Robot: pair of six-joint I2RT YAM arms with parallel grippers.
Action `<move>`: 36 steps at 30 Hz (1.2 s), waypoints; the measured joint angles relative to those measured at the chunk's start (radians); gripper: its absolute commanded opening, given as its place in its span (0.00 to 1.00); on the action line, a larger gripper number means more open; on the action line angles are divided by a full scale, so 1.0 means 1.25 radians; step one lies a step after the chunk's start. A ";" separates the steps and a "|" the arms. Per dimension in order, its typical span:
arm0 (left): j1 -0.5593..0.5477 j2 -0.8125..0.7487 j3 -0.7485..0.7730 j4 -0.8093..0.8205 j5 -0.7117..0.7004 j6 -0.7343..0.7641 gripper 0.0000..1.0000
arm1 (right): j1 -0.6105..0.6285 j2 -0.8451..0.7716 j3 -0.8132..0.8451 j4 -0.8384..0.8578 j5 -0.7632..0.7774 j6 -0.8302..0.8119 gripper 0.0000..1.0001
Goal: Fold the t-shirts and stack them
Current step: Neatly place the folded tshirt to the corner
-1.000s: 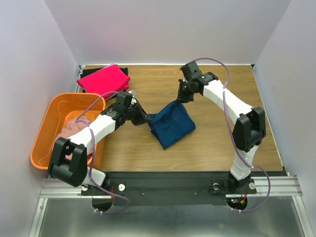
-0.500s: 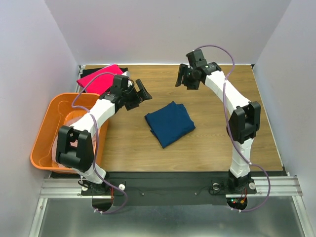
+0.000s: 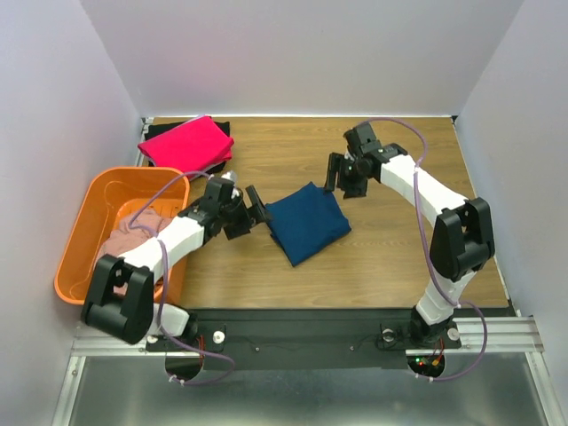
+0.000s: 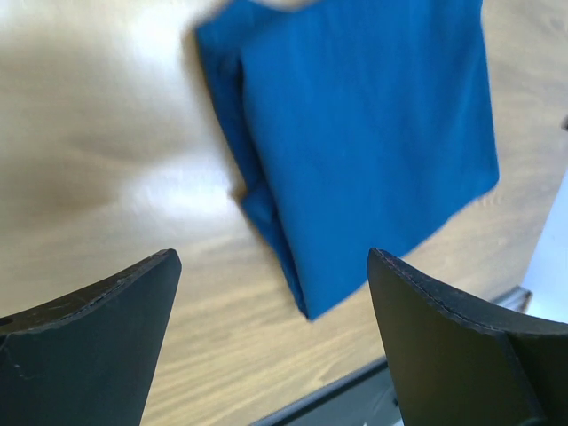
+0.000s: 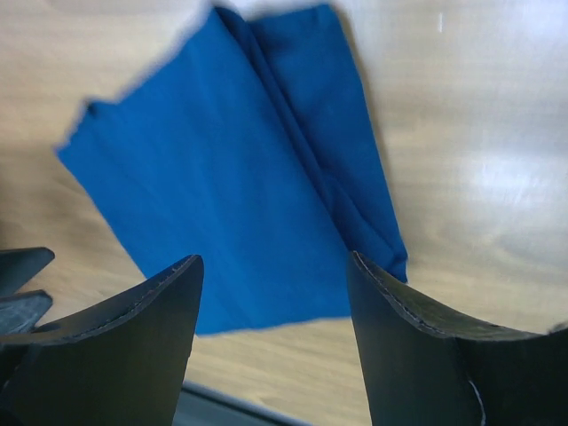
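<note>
The navy blue t-shirt (image 3: 308, 222) lies folded on the wooden table (image 3: 390, 248), flat and free of both grippers. My left gripper (image 3: 250, 216) hovers open just off its left corner; in the left wrist view the shirt (image 4: 364, 133) sits ahead of the spread gripper (image 4: 271, 262). Near the far right corner my right gripper (image 3: 342, 180) is open too, and its wrist view shows the shirt (image 5: 231, 177) beyond the empty gripper (image 5: 275, 262). The bright pink t-shirt (image 3: 186, 142) lies folded on the black one (image 3: 225, 130) at the back left. The pale dusty-pink t-shirt (image 3: 133, 232) is crumpled in the basket.
An orange plastic basket (image 3: 74, 244) stands at the left table edge, beside the left arm. White walls close in the table on the left, back and right. A black strip and metal rail run along the near edge.
Both grippers let go of the navy t-shirt and opened. They lifted away from it, then came back down beside its left and far right corners. The shirt now lies flat.
</note>
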 measured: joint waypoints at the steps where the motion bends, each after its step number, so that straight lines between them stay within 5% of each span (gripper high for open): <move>1: -0.009 -0.020 -0.032 0.018 0.003 -0.013 0.99 | 0.000 -0.009 -0.027 0.006 -0.010 -0.001 0.71; 9: -0.041 -0.100 -0.191 0.144 0.034 -0.097 0.98 | -0.006 -0.040 -0.143 0.049 -0.042 -0.019 0.71; 36: -0.162 0.027 -0.284 0.468 -0.047 -0.239 0.98 | -0.027 0.017 -0.279 0.151 -0.079 -0.049 0.70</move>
